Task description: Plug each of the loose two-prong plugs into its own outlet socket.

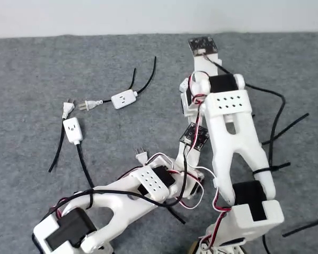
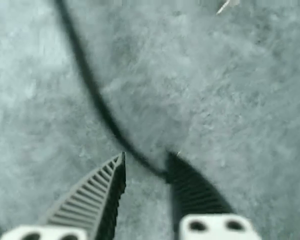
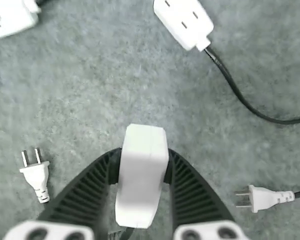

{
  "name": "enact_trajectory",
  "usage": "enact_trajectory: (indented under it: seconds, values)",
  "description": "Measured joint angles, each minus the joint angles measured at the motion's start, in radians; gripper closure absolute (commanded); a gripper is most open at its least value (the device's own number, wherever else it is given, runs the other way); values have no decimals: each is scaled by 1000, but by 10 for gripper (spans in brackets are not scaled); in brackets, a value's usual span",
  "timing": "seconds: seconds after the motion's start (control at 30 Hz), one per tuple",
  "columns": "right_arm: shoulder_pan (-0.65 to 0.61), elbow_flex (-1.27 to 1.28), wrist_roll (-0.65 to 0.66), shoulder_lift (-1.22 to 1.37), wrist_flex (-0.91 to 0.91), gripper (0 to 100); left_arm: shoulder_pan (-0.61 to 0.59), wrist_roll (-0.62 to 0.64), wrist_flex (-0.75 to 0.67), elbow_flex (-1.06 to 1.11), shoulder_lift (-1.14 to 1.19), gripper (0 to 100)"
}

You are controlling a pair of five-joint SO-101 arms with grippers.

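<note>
My right gripper [image 3: 142, 156] is shut on a white outlet socket [image 3: 140, 175], held well above the grey carpet. In the right wrist view a second socket [image 3: 185, 21] with a black cable lies beyond it, and a third socket [image 3: 7, 20] sits at the picture's corner. One white two-prong plug [image 3: 35, 175] and another plug [image 3: 262, 197] lie on either side of the gripper. My left gripper [image 2: 146, 160] stands open low over the carpet, and a black cable [image 2: 95, 100] runs up to one fingertip. In the high view, three sockets [image 1: 123, 99] [image 1: 72, 129] and three loose plugs [image 1: 68, 108] [image 1: 90, 105] [image 1: 141, 155] lie on the carpet.
Grey carpet [image 1: 32, 69] covers the table. Black cables [image 1: 278, 121] trail around the arm on the right of the high view, and the two arms come close near the middle. Short black cords [image 1: 146, 79] lead off the sockets.
</note>
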Motion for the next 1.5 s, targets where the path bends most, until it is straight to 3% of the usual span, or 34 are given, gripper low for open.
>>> enact_trajectory:
  seconds: [0.5, 0.63, 0.83, 0.97, 1.2, 1.3, 1.4, 1.5]
  values:
    - [0, -353, 61, -3, 354, 991, -8, -14, -28, -14, -3, 986]
    - [51, -347, 178, -44, 354, 991, -28, -18, -28, -20, -9, 986]
    - [170, -198, 413, -104, 354, 991, -201, -118, -28, -3, -2, 986]
    - [235, -95, 493, -109, 342, 991, -278, -175, -28, -6, -3, 986]
    - [258, 172, 505, -110, 86, 991, -305, -216, 2, -5, -2, 986]
    - [247, 334, 488, -110, -97, 991, -319, -239, 120, -3, -14, 986]
    - [198, 496, 480, -110, -267, 991, -328, -365, 261, 12, -103, 985]
    - [163, 586, 463, -127, -368, 991, -382, -491, 315, 89, -226, 981]
